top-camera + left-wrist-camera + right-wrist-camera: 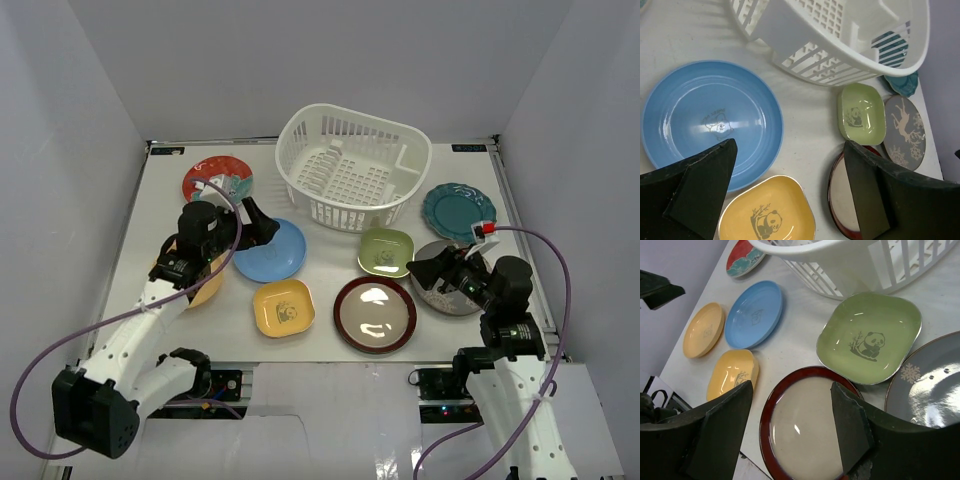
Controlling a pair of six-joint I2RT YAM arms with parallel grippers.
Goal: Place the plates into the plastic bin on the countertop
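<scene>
The white plastic bin (352,165) stands empty at the back of the countertop (330,235). Plates lie around it: red patterned (215,180), light blue (272,250), orange-yellow (205,288), yellow (283,307), green (385,252), maroon-rimmed beige (375,314), grey (445,290) and teal (458,208). My left gripper (262,228) is open and empty above the light blue plate's (710,122) near edge and the yellow plate (767,212). My right gripper (425,270) is open and empty over the maroon-rimmed plate (802,425), next to the green plate (870,337).
The grey plate (927,385) lies under my right wrist. The left arm partly covers the orange-yellow plate. Grey walls close in the left, back and right sides. Dark rails (505,190) run along the countertop's edges.
</scene>
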